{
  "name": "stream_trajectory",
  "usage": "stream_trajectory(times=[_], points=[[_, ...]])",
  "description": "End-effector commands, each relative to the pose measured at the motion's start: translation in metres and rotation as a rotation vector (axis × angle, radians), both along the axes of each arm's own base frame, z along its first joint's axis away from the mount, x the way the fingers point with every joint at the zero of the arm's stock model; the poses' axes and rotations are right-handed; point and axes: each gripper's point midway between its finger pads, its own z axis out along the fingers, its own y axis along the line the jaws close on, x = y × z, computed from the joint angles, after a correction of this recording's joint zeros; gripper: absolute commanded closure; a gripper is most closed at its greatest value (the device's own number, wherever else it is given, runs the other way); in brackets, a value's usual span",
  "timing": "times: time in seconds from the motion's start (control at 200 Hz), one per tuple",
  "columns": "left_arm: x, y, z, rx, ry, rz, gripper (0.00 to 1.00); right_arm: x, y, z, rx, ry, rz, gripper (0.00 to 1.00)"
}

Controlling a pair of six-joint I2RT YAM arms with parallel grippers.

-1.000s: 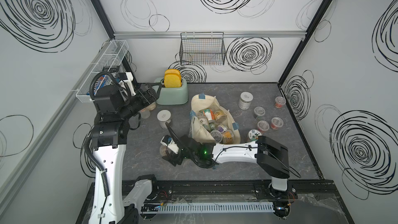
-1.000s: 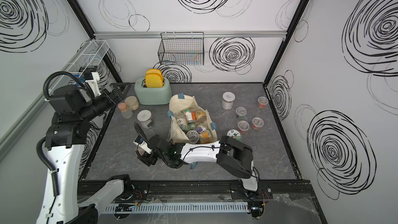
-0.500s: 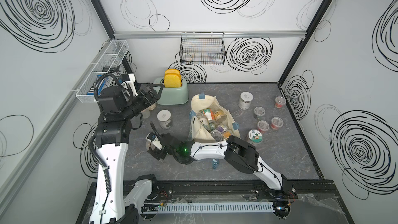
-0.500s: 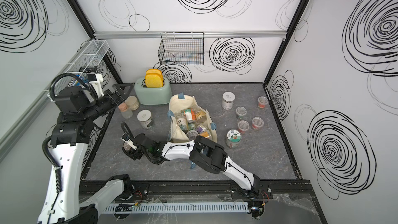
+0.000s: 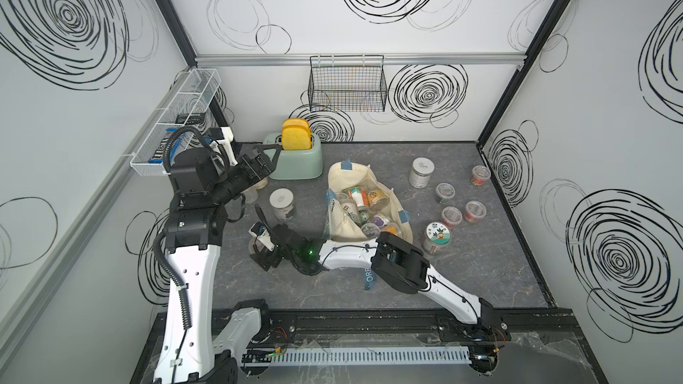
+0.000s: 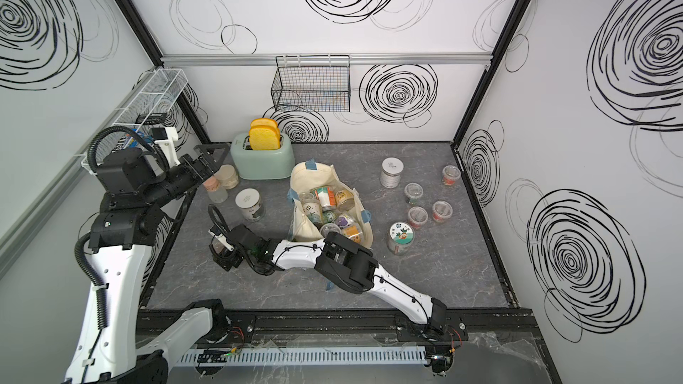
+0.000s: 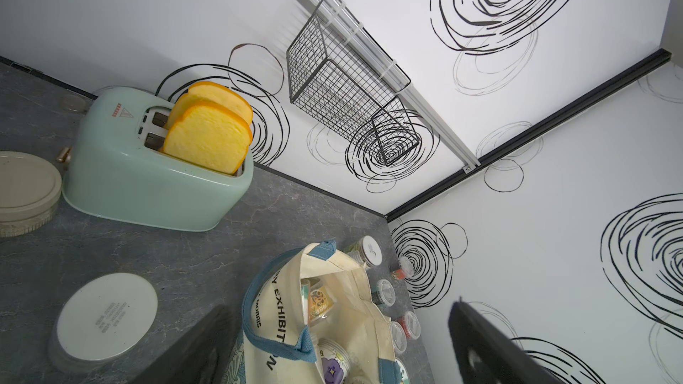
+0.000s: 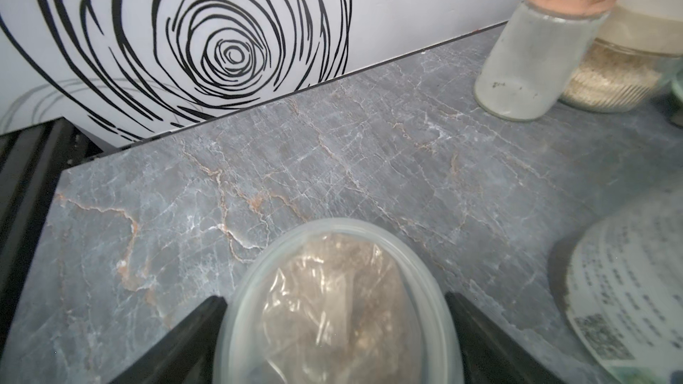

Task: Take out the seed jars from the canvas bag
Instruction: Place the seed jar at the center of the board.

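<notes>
Carried leftward, seed jar (image 8: 332, 282) stands between the right pincer's (image 8: 334, 301) open jaws.

The worktop (image 8: 332, 164) is matt grey, stone-look with rusty veins. The canvas bag (image 7: 347, 278) is cream woven cloth with blue-grey webbing straps. The toaster (image 7: 148, 179) is smooth, glossy mint; above it hangs a black metal wire basket (image 7: 343, 97). A seed jar (image 8: 332, 308) is clear plastic over crinkly film.

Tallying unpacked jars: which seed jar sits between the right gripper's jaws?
The clear-lidded jar of brown contents, left of the canvas bag; every other, even the white-lidded jar nearby, stands outside the jaws of the right gripper.
</notes>
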Motion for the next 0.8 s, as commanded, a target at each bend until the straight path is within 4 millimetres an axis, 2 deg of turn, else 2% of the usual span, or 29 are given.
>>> stream_trajectory(times=[0.0,0.18,0.325,0.38,0.495,0.605,0.695,0.79], points=[[0.000,-0.003,0.012,0.005,-0.057,-0.009,0.04,0.001,0.001,0.004,-0.004,0.000,0.000,0.02],[-0.001,-0.003,0.010,0.010,-0.053,-0.009,0.04,-0.001,-0.007,0.026,0.013,-0.015,-0.001,0.03],[-0.002,-0.004,0.012,0.023,-0.056,-0.012,0.04,-0.007,-0.024,0.072,0.061,-0.034,-0.009,0.03],[-0.002,-0.006,0.013,0.026,-0.056,-0.016,0.04,-0.012,-0.034,0.098,0.105,-0.037,-0.009,0.03],[-0.002,-0.009,0.013,0.038,-0.055,-0.027,0.04,-0.030,-0.062,0.138,0.180,-0.020,-0.001,0.03],[-0.002,-0.015,0.008,0.049,-0.042,-0.050,0.04,-0.049,-0.094,0.164,0.214,0.005,0.015,0.03],[-0.001,-0.027,-0.004,0.081,-0.012,-0.090,0.04,-0.055,-0.133,0.183,0.231,0.031,-0.025,0.03],[-0.001,-0.041,-0.025,0.129,0.038,-0.121,0.04,-0.058,-0.184,0.197,0.250,0.057,-0.102,0.03]])
